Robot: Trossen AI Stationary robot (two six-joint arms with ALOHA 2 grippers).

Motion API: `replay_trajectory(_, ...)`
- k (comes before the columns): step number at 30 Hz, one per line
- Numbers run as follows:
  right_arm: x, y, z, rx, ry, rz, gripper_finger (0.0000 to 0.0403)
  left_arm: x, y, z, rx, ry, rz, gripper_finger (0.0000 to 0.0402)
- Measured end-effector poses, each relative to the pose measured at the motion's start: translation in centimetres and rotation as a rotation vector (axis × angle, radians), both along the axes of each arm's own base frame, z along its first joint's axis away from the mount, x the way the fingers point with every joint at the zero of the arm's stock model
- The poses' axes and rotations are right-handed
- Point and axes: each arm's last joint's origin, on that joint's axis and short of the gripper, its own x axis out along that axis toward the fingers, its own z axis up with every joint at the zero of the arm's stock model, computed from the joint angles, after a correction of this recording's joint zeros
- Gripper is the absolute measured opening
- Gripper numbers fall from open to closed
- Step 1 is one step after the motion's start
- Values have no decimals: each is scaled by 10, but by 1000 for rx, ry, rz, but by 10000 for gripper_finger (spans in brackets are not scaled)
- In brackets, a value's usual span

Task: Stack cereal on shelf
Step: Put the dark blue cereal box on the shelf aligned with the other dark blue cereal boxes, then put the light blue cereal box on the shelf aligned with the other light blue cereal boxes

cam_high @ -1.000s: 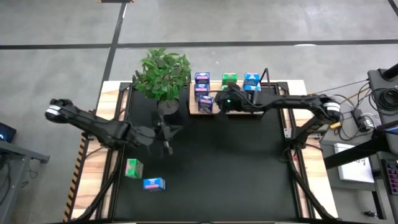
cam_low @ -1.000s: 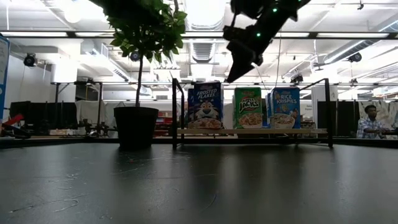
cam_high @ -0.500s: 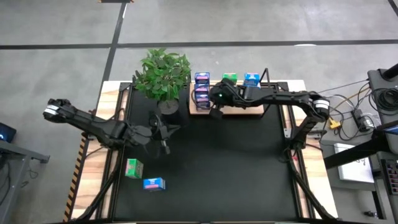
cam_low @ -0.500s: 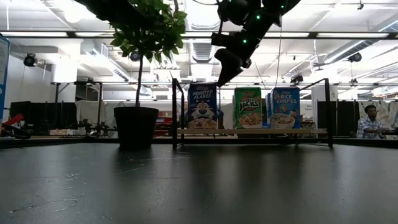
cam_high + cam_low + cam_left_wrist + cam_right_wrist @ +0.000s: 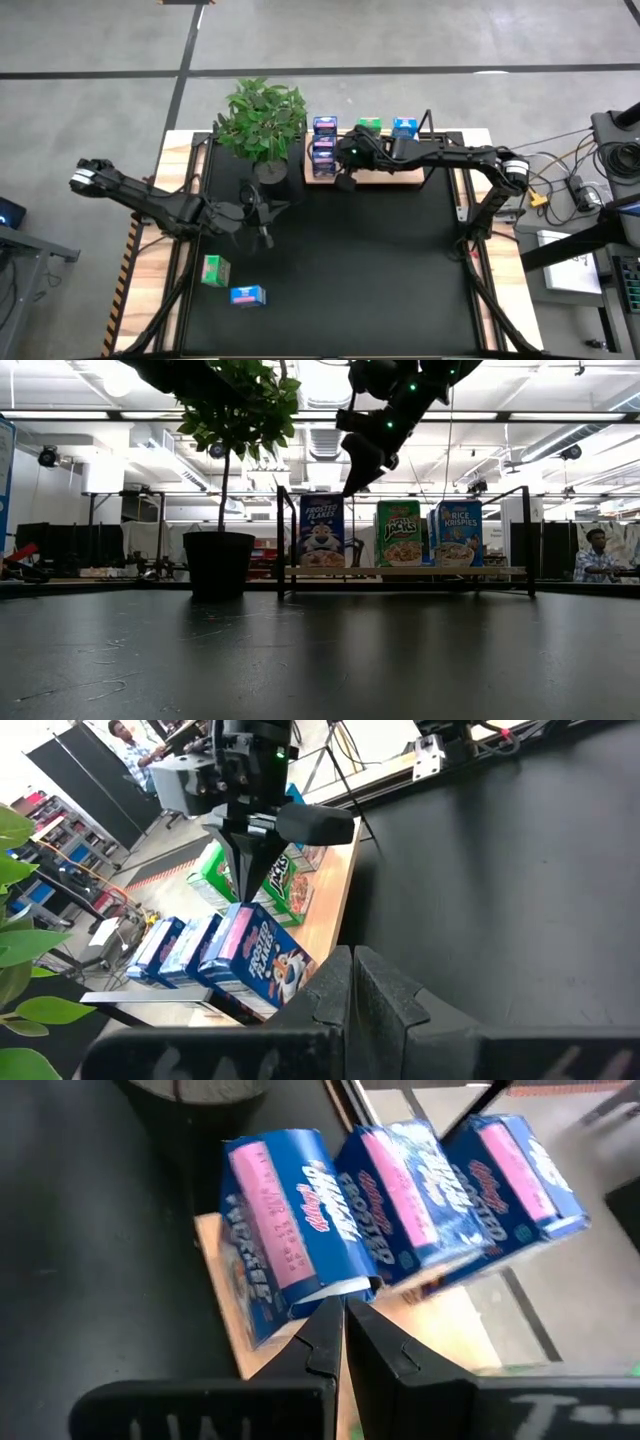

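Boxes (image 5: 400, 1200): three dark-blue (shelved)

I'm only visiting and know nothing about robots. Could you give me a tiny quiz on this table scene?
1. True or false: the right gripper is open.
2. How many cereal boxes lie off the shelf, near the left gripper? A one, B two, C four.
3. Fill in: beside the shelf stands a potted ____.
Key: 1 false, it is shut. 2 B. 3 plant.
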Motion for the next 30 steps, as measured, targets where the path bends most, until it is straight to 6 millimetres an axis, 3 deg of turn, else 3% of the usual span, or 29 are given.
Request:
replay_trajectory(14,0,0,0,9,-8,-18,9,0,0,0,0,1,0,0)
replay_trajectory(18,-5,4,9,2,-19,-8,9,0,0,0,-6,-2,2,0)
replay_trajectory(25,-18,32,29,-2,-30,61,9,-1,-4,-2,-113,-28,5,0)
replay_trajectory(30,-26,62,36,-1,-37,144,9,-3,-19,-4,-276,-19,-147,0)
